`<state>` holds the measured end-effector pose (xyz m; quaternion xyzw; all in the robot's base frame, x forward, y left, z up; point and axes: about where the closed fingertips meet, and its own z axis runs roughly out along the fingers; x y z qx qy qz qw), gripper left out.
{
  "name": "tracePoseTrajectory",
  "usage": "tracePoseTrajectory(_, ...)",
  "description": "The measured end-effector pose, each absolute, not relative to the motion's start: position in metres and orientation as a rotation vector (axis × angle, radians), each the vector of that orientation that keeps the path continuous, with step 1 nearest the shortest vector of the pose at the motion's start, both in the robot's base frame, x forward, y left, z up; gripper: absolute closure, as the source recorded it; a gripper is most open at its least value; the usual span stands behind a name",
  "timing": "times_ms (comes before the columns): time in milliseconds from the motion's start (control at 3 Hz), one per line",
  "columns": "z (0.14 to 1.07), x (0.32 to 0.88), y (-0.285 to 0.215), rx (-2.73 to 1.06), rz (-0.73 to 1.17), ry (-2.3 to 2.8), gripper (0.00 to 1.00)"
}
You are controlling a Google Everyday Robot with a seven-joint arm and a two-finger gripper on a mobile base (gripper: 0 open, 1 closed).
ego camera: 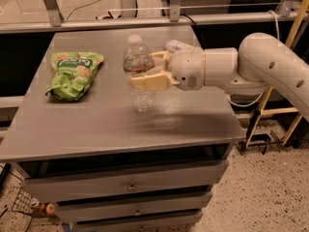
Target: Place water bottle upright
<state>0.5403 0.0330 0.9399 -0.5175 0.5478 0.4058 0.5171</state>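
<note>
Grey drawer cabinet (96,127), your white arm (270,66) stretched in from the right across its top.
A green snack bag (73,74) lies flat toward the left edge, well apart from the arm. Your gripper (143,70) sits near the top's middle, clamped on the water bottle (136,59) at mid-height. The bottle stands with its long axis vertical, white cap (134,39) up, base down at the tabletop.

**Robot test lab, by the look of it**

A grey metal drawer cabinet (130,187) stands on a speckled hard floor (260,197), with bare metal framing (50,6) and loose cables (96,1) behind it. A white robot arm (270,66) reaches over the cabinet's top, its gripper (140,70) clasping a water bottle (143,98).
</note>
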Motion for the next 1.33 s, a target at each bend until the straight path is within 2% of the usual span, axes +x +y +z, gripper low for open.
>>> tracePoseTrajectory(1000, 0.916, 0.544, 0.033, -1.218, 0.988, 1.325, 0.99)
tracePoseTrajectory(1333, 0.917, 0.542, 0.036, -1.223, 0.991, 1.321, 0.69)
